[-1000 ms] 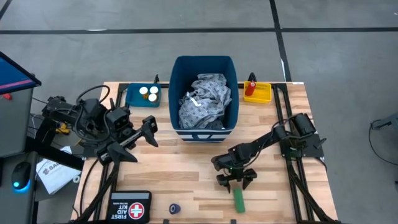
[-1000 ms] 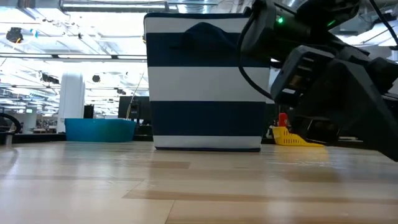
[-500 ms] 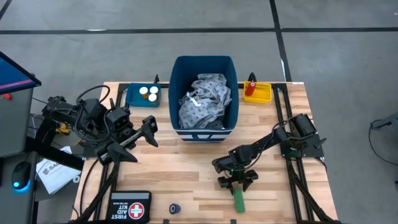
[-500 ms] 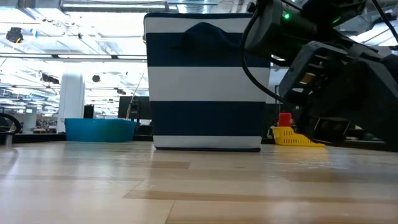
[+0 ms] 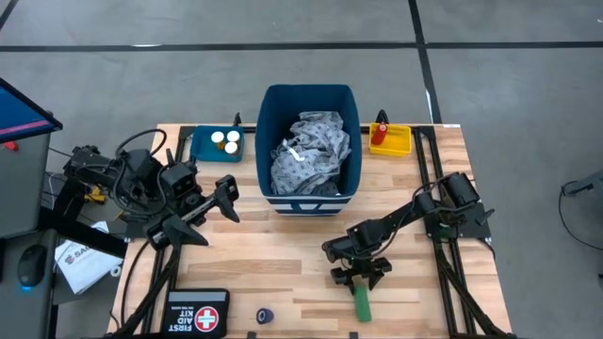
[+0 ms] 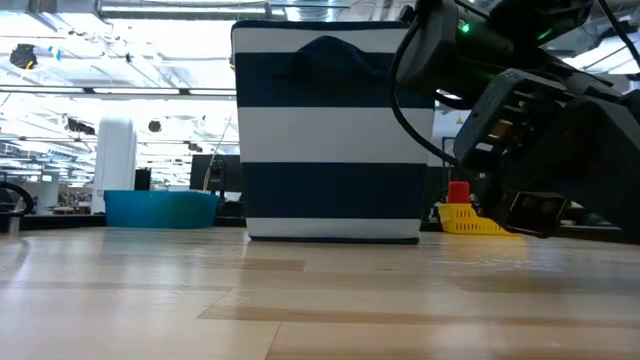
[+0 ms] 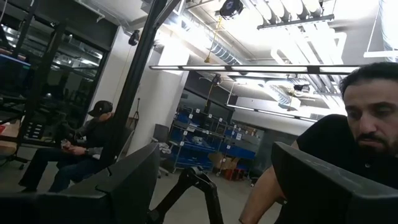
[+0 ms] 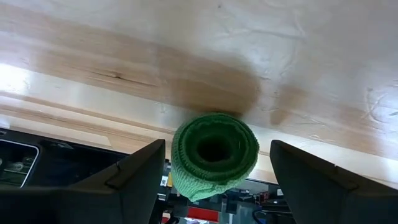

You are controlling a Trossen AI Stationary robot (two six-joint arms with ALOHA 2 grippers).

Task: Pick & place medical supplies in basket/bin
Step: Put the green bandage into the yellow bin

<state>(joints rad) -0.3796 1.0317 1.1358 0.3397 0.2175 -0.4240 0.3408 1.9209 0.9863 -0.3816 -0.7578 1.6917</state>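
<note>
Fingers of my left gripper stand apart, idle at the table's left. My right gripper, jaws spread, straddles the green roll without touching it. I see tightly wound knit, hollow-centred, lying near the front edge.

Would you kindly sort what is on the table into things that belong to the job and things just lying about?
Belongs to the job:
- blue bin holding the grey gown
- green roll, between the right gripper's open fingers
- teal tray
- yellow tray
- dark blue roll
- first aid pouch

Lying about:
- nothing
</note>
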